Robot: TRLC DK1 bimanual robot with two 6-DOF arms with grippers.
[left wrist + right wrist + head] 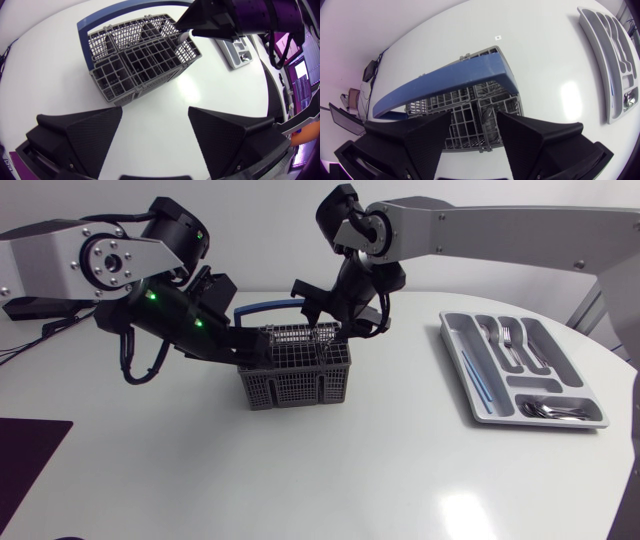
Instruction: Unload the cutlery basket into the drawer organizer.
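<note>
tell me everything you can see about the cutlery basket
The cutlery basket is a grey, plastic-looking box with open lattice walls. Inside it is split into several compartments, and a blue handle arches over it. It stands upright near the middle of the white table. The right gripper hangs open over one end, with its fingertips near the rim. The left gripper is open just short of the basket and not touching it. The contents are hard to make out.

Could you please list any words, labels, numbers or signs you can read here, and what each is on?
None can be read.
A small mark on the table is too small to read.
The cutlery basket and drawer organizer show no print.
</note>
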